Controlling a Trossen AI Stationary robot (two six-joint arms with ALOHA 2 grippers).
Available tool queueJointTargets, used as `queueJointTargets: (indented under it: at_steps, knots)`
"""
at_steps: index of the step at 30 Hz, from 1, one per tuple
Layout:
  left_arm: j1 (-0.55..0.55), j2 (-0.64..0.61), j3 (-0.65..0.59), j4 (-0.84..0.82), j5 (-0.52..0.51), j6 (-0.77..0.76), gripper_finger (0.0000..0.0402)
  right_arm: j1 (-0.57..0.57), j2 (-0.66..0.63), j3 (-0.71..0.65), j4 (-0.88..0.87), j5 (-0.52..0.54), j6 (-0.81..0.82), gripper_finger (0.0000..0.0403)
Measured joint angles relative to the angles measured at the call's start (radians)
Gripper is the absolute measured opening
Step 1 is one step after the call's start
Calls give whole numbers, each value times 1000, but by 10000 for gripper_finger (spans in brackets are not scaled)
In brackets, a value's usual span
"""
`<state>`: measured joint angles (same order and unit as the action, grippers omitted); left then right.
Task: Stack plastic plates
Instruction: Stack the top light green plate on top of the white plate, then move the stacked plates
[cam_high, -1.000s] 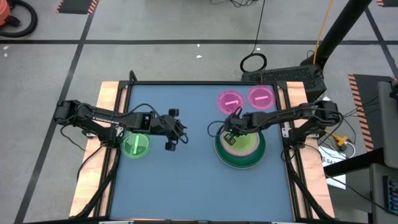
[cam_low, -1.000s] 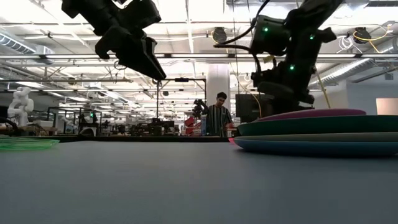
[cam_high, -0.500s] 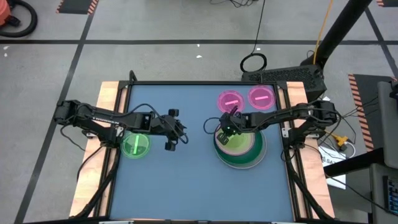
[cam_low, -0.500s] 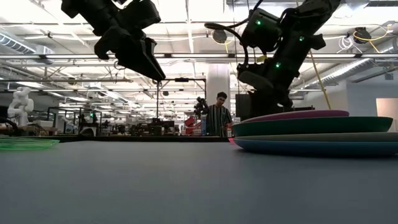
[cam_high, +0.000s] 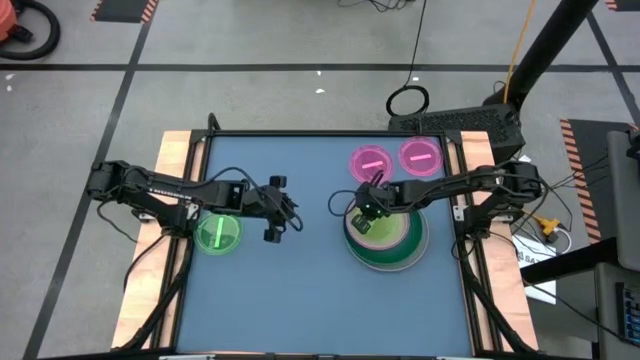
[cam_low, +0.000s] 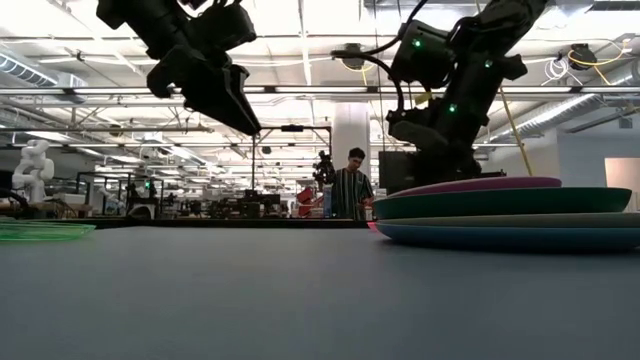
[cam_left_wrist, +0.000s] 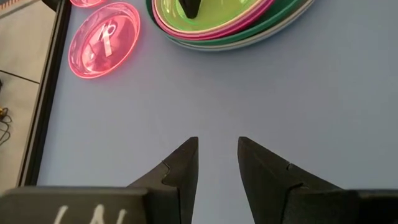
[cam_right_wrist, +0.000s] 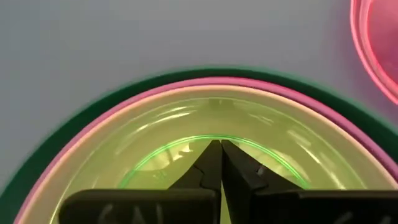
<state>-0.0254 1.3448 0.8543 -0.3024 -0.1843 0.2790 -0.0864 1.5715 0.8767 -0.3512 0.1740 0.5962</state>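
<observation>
stack of plates (cam_high: 387, 240) at right side of blue table (cam_high: 300, 300): pale grey rim outermost, dark green inside it, pink inside it, translucent green plate (cam_right_wrist: 211, 143) on top. right gripper (cam_high: 368, 207) above the stack's top plate, fingers closed together, holding nothing. left gripper (cam_high: 281, 212) hovering mid-table, fingers partly apart, empty. loose items: two small pink plates (cam_high: 370, 163) behind the stack; one small green plate (cam_high: 217, 233) under left arm.
</observation>
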Motion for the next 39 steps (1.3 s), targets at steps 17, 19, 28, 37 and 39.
queueJointTargets:
  at_steps: [17, 19, 28, 37, 39]
  knots:
    - [8, 0, 0, -10, -1, 8, 120, -40, 143, 3, 573, 15, -219, 0]
    - [15, 0, 0, -11, -1, 8, 120, -58, 136, 27, 567, 28, -246, 0]
    - [27, 0, 0, -82, -2, -31, 120, -46, -31, 155, -65, -99, -224, 0]
    - [27, 0, 0, -89, -2, -26, 120, 76, -200, 163, -608, -85, 71, 0]
    - [27, 0, 0, -89, -2, -17, 120, 111, -230, 164, -677, -70, 167, 0]
